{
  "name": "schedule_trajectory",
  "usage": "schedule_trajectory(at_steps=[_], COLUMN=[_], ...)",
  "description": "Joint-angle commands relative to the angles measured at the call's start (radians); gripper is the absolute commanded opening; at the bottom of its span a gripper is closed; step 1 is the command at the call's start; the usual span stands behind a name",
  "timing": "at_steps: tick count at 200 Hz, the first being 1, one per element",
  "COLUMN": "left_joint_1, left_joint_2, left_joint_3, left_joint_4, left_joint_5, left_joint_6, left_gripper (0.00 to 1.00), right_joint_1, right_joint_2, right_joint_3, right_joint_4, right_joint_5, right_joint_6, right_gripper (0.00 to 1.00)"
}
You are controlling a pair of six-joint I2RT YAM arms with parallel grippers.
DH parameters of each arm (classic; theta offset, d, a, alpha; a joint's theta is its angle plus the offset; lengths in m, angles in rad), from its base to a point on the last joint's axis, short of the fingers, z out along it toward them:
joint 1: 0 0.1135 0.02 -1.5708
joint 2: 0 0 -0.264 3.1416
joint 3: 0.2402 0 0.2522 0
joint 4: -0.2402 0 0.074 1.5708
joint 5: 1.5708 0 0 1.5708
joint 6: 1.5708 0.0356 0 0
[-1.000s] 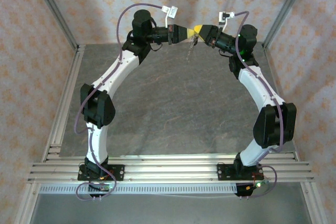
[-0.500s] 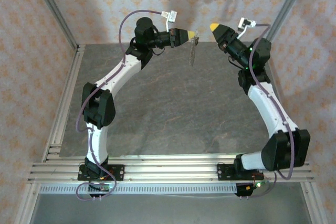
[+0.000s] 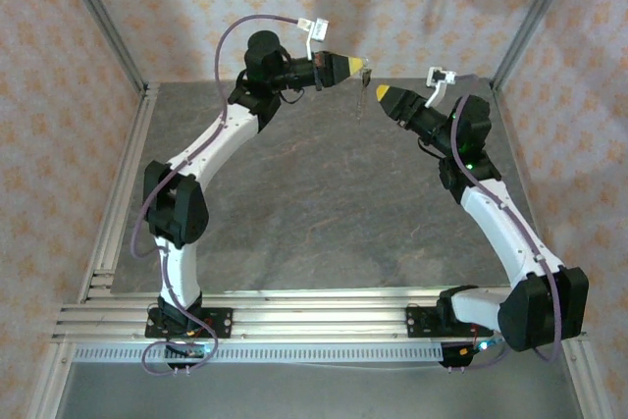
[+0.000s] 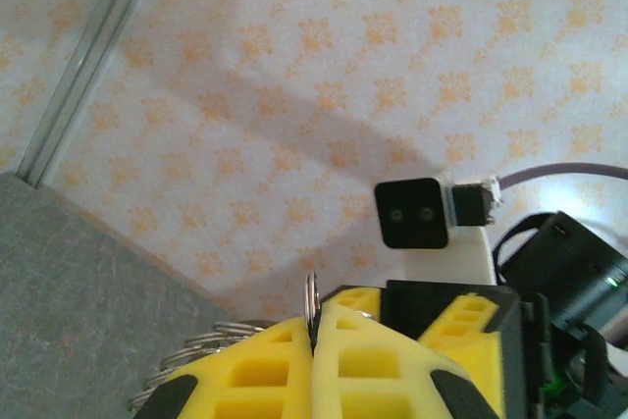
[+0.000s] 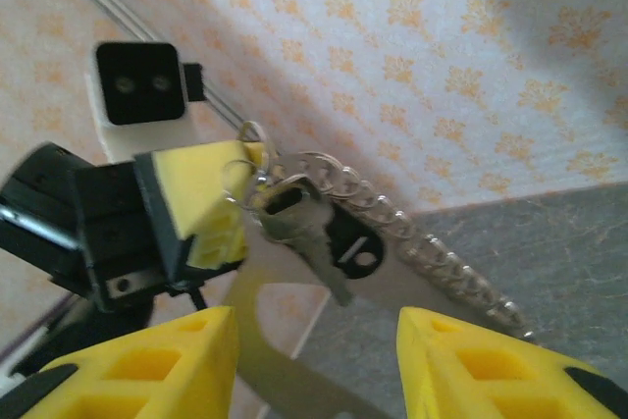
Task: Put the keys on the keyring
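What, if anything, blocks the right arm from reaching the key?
Probably nothing, so yes: the key hangs in open air from the ring pinched by the left gripper, straight ahead of the open right gripper.

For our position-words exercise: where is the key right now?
Right wrist view: the key hangs in the air from the ring pinched in the left gripper, beside the chain.

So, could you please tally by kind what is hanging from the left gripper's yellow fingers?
keyring: 1
beaded chain: 1
silvery key: 1
black tab with a hole, behind the key: 1
Total: 4
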Motion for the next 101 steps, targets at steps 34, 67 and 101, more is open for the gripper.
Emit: schedule_trajectory(at_steps=[34, 67, 101], left_joint_1=[-0.034, -0.039, -0.043], left_joint_2=[-0.141, -0.206, -0.25], left_joint_3=[-0.048, -0.146, -0.223], left_joint_4=[-0.071, -0.058, -0.034], left_joint_5=[0.065, 0.065, 0.065], left_joint_6=[0.128, 0.163, 0.155], left_gripper=[0.0, 0.0, 0.0], right_joint_1=[0.0, -0.001, -0.001], right_joint_2=[-0.054, -0.104, -0.124], right_joint_3=[0.038, -0.011, -0.036], right_joint_4=[-0.115, -0.1, -0.046], right_joint_5=[-0.19, -0.207, -0.235], right_joint_6=[-0.182, -0.17, -0.128], right_gripper=[0.44, 0.41, 0.41])
